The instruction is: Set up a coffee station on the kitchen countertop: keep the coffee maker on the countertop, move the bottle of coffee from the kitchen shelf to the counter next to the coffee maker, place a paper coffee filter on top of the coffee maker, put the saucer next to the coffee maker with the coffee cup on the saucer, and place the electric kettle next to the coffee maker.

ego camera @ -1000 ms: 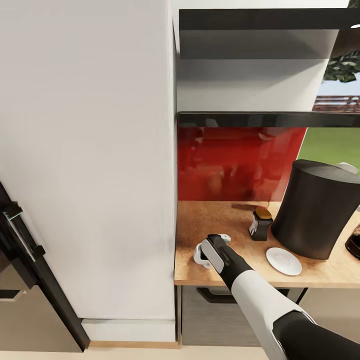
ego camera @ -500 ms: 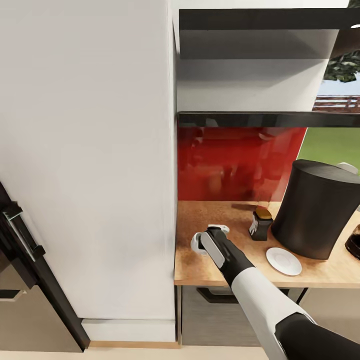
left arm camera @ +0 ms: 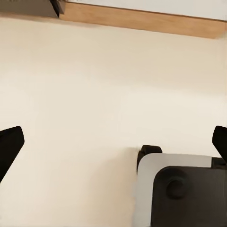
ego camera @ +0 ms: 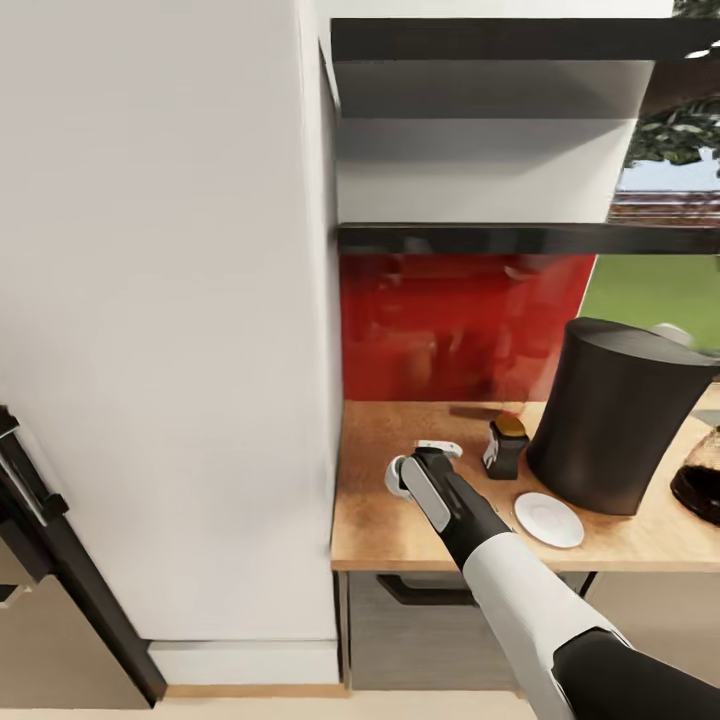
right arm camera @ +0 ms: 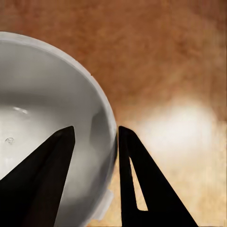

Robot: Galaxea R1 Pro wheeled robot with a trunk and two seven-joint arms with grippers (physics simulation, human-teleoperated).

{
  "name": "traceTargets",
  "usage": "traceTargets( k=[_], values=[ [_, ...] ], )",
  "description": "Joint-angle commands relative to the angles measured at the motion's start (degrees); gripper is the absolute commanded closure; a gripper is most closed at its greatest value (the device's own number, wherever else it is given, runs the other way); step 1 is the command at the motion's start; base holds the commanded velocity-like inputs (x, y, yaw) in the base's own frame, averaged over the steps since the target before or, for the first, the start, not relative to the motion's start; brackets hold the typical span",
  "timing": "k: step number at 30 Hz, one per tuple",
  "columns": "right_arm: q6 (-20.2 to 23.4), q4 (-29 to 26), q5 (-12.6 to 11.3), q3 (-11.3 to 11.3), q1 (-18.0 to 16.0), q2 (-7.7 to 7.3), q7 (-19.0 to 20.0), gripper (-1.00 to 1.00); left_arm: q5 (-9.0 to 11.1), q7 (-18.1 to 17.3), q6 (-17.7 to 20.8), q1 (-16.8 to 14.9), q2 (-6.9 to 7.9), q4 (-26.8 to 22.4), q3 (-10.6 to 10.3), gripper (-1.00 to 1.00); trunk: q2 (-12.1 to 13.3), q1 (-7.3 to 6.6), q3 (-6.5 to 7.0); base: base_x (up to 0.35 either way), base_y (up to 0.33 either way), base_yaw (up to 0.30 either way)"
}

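My right gripper (ego camera: 424, 466) is shut on the rim of the white coffee cup (ego camera: 397, 476), near the left end of the wooden countertop (ego camera: 385, 530). In the right wrist view the cup's wall (right arm camera: 42, 109) sits between the two dark fingers (right arm camera: 146, 184), one inside and one outside. The white saucer (ego camera: 548, 519) lies to the cup's right, in front of the tall black coffee maker (ego camera: 610, 430). The small dark coffee bottle (ego camera: 505, 445) with a gold cap stands beside the maker. My left gripper (left arm camera: 113, 146) hangs open over the pale floor.
A white tall cabinet (ego camera: 170, 320) borders the counter's left end. Dark shelves (ego camera: 480, 238) hang above the red backsplash (ego camera: 450, 320). A dark glass vessel (ego camera: 700, 475) stands at the right edge. Part of the robot's base (left arm camera: 184, 189) shows in the left wrist view.
The head camera has shifted, sliding the whole scene slightly left. My right gripper with the cup has moved a little away from the counter's front edge.
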Motion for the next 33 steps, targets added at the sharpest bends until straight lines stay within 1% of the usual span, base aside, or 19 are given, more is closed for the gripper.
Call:
traceTargets(
  k=[1,5,10,16,19,23,33],
  values=[
    [0.02,-0.03,-0.55,0.08,-0.07,0.00,-0.52,1.00,-0.59,0.13,-0.24,-0.05,-0.06,0.00,0.40,-1.00,-0.10,0.03,-0.11,-0.019,-0.257,-0.215],
    [0.02,-0.03,-0.56,-0.03,-0.07,0.00,-0.70,1.00,-0.59,0.70,-0.23,-0.09,-0.05,0.00,0.28,-1.00,-0.10,0.03,-0.11,-0.100,-0.260,-0.247],
    [0.02,-0.02,-0.56,-0.07,-0.07,0.00,-0.73,1.00,-0.59,0.82,-0.29,-0.11,-0.04,0.00,0.25,-1.00,-0.10,0.03,-0.12,-0.217,-0.209,-0.265],
    [0.02,0.05,-0.56,-0.01,-0.07,0.00,-0.73,1.00,-0.59,0.81,-0.30,-0.10,-0.04,0.00,0.25,-1.00,-0.10,0.03,-0.24,-0.232,-0.195,-0.266],
    [0.02,0.05,-0.56,0.08,-0.07,0.00,-0.73,1.00,-0.59,0.83,-0.29,-0.09,-0.10,0.00,0.18,-1.00,-0.10,0.03,-0.34,-0.083,-0.110,-0.259],
    [0.02,0.12,-0.56,0.10,-0.07,0.00,-0.73,1.00,-0.59,0.86,-0.24,-0.11,-0.12,0.00,0.19,-1.00,-0.10,0.03,-0.51,0.146,-0.090,-0.247],
    [0.02,0.22,-0.56,0.18,-0.07,0.00,-0.73,1.00,-0.59,0.90,-0.23,-0.12,-0.20,0.06,0.17,-1.00,-0.10,0.03,-1.11,0.254,-0.136,-0.188]
  ],
)
